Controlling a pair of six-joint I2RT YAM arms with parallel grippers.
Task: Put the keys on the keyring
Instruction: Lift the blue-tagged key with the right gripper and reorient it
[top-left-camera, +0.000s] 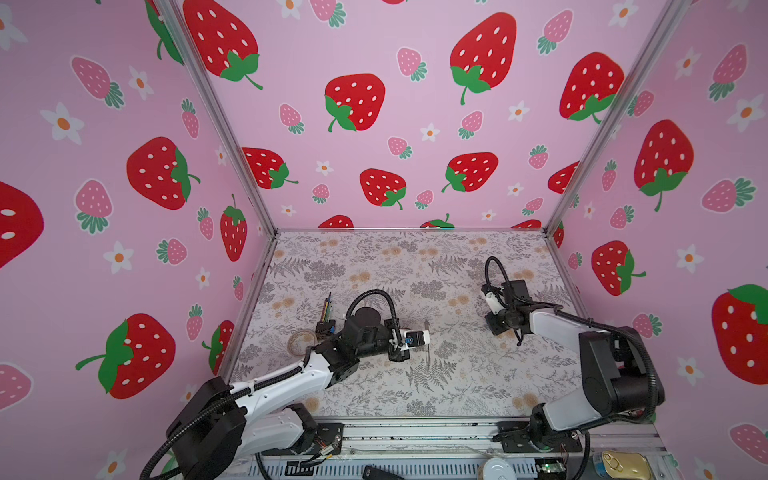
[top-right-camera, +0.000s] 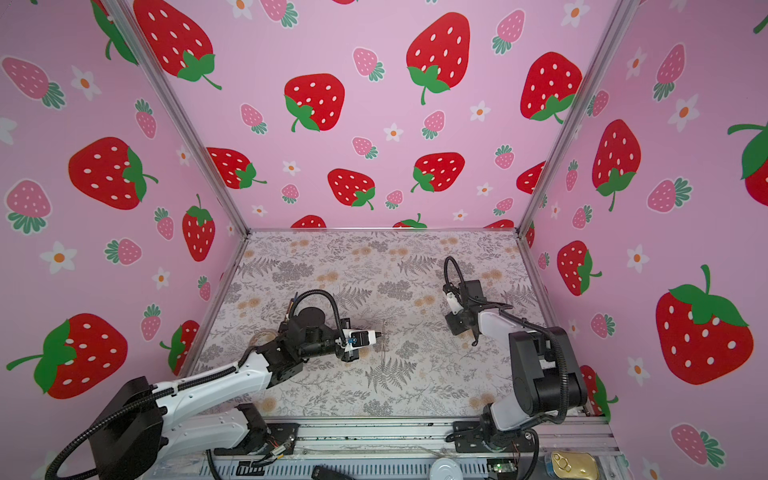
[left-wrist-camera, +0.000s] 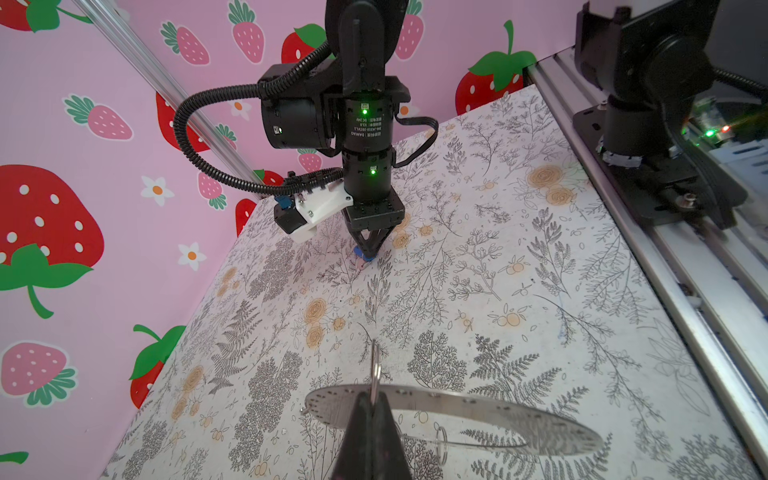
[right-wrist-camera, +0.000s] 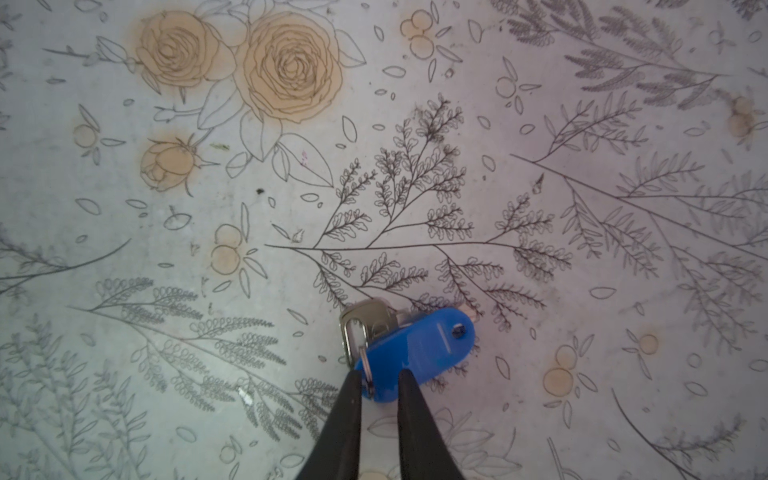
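Note:
My left gripper (left-wrist-camera: 374, 397) is shut on the keyring (left-wrist-camera: 465, 409), a flat grey ring-shaped disc with small holes round its rim. It holds the disc clear of the table, and in a top view the keyring (top-left-camera: 427, 347) shows edge-on as a thin line. A small wire loop (left-wrist-camera: 441, 444) hangs from the disc and another stands at the jaw tips. The keys (right-wrist-camera: 415, 353) are a blue oval tag over a silver key, lying on the floral table. My right gripper (right-wrist-camera: 379, 380) points straight down, jaws narrowly apart and straddling the tag's end. From the left wrist view I see my right gripper (left-wrist-camera: 368, 254) upright over the keys (left-wrist-camera: 362, 263).
A translucent tape roll (top-left-camera: 301, 341) and a black holder of coloured pencils (top-left-camera: 326, 318) stand behind my left arm at the table's left. Pink strawberry walls close three sides. An aluminium rail (top-left-camera: 415, 432) with the arm bases runs along the front edge.

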